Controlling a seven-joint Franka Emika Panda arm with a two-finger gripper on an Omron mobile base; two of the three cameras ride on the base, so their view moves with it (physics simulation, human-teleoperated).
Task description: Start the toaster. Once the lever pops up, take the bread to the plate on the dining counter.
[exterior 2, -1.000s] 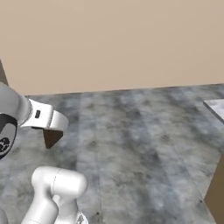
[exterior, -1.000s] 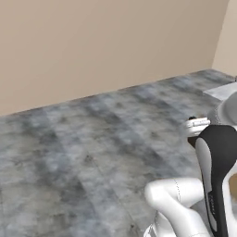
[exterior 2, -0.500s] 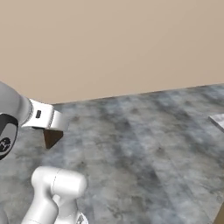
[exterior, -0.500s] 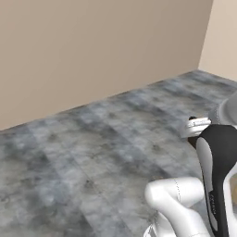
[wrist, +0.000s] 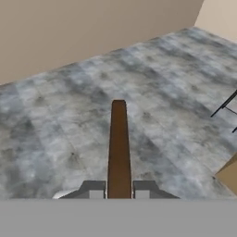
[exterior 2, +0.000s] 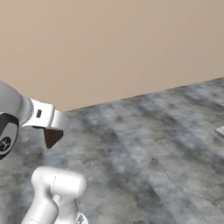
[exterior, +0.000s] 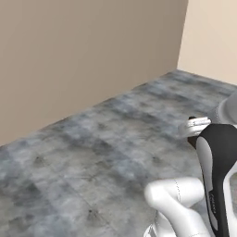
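Note:
My gripper (wrist: pixel 119 190) is shut on the bread (wrist: pixel 119 148), a thin dark brown slice seen edge-on in the hand view, sticking straight out between the two fingertips over the grey floor. From the right base view the gripper (exterior 2: pixel 52 129) sits at the left on the white wrist, with a brown corner of the bread (exterior 2: pixel 52 138) hanging below it. The left base view shows the gripper (exterior: pixel 196 126) at the right, behind the dark forearm, with a dark sliver of the bread (exterior: pixel 191 139) under it.
Mottled grey floor (exterior: pixel 106 152) runs to a beige wall (exterior: pixel 83 55), which meets a lighter wall at a corner (exterior: pixel 181 37). A tan wooden corner (wrist: pixel 229 173) and thin dark legs (wrist: pixel 224 109) show at the hand view's right edge. A pale slab corner (exterior 2: pixel 221 130) touches the right base view's edge.
The whole picture has shifted sideways, so the base has turned. The wall corner has moved left in the left base view and the pale slab has slid right. The grip on the bread holds.

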